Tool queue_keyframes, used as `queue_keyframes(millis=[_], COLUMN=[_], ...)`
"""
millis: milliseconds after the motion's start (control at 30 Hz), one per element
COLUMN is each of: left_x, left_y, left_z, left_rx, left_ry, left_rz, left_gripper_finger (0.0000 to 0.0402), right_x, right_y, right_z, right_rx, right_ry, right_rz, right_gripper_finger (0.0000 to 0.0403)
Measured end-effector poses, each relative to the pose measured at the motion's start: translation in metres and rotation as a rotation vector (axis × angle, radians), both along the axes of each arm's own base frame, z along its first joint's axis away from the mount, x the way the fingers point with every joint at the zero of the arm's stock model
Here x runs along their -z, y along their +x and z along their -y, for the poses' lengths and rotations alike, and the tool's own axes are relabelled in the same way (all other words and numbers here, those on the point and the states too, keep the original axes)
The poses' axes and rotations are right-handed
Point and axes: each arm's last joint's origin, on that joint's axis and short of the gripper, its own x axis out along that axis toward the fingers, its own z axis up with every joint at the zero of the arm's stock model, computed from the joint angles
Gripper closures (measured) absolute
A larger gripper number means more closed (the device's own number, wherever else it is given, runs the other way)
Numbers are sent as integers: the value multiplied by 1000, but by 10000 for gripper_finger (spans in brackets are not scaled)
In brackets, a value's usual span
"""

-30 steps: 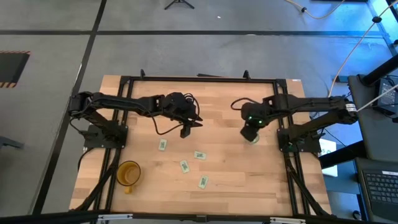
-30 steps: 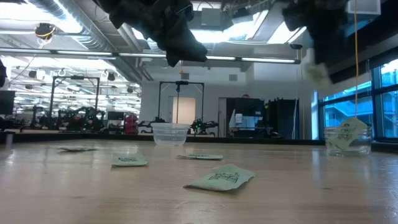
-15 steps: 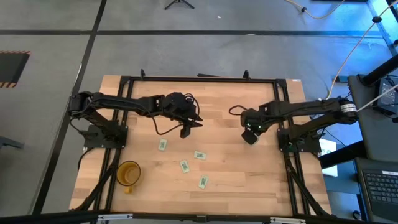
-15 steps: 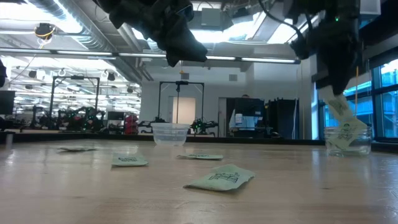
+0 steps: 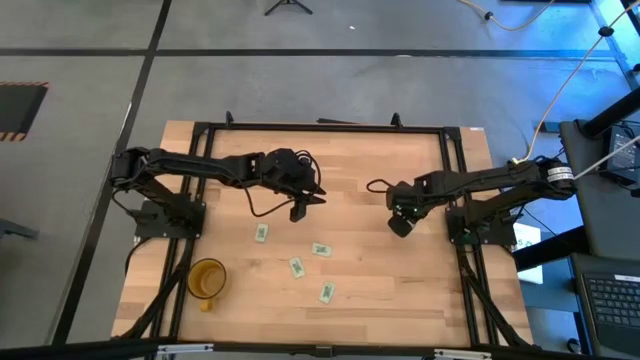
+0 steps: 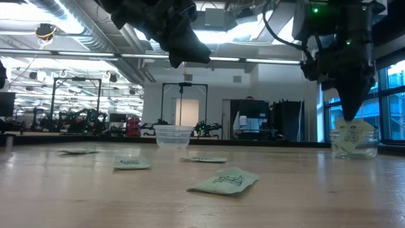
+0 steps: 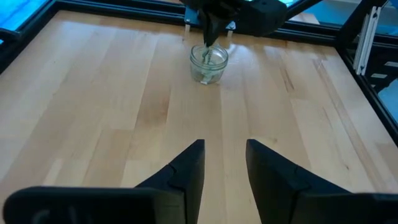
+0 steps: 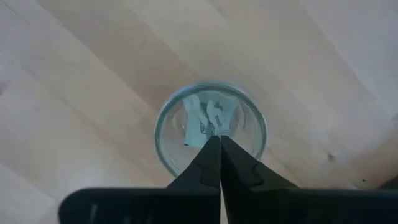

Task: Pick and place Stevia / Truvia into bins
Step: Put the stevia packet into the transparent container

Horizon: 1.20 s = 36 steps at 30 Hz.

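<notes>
High view: four sachets (image 5: 297, 266) lie between the arms, near the mug (image 5: 207, 279). Low view: the right gripper (image 6: 352, 107) hangs over the glass cup (image 6: 354, 143) with sachets inside. Left wrist view: the left gripper (image 7: 224, 163) is spread. Right wrist view: the fingers (image 8: 209, 163) are pressed together.

The high view looked straight down on the whole wooden table (image 5: 360, 200) from well above, floor showing at 12 o'clock and equipment at 3 o'clock. The low view sat at tabletop height, facing level across the boards into the room, with a sachet (image 6: 223, 181) close before it. The left wrist view looked forward and down across the table, past its own 2 fingers (image 7: 186, 175), to the glass cup (image 7: 209, 62) far off at 12 o'clock. The right wrist view looked straight down from close above that same cup. All views but the high one shared that cup; the low view showed it at 3 o'clock.
</notes>
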Motion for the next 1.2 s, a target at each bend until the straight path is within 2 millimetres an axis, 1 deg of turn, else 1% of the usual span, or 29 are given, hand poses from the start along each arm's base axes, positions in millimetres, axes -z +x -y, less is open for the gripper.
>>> queue_keyframes(millis=[200, 367, 433, 600, 700, 833, 933, 1000, 1100, 1200], left_x=[0, 0, 0, 0, 1, 3, 6, 8, 13, 19], left_y=[0, 0, 0, 0, 0, -1, -2, -4, -6, -7], left_z=[0, 0, 0, 0, 0, 3, 12, 19, 31, 41], left_rx=[0, 0, 0, 25, 36, 75, 147, 214, 318, 385], left_ry=[0, 1, 1, 42, 59, 102, 148, 171, 202, 237], left_rz=[0, 0, 0, 2, -5, -27, -50, -74, -112, -147], left_gripper_finger=[290, 290, 290, 292, 295, 296, 300, 305, 318, 341], right_x=[2, 2, 2, 1, -6, -29, -49, -59, -70, -77], right_y=[0, 0, -1, -1, -3, 1, 13, 24, 42, 56], right_z=[0, 0, 0, 0, 0, 1, 1, 1, 1, 1], right_rx=[-1, -5, -5, 1, 25, 53, 48, 29, -5, -49], right_ry=[0, 0, 0, 0, 7, -24, -30, -32, -41, -61], right_rz=[-1, -1, -2, -11, -43, -35, 74, 189, 379, 544], right_gripper_finger=[391, 373, 357, 301, 277, 268, 269, 270, 271, 271])
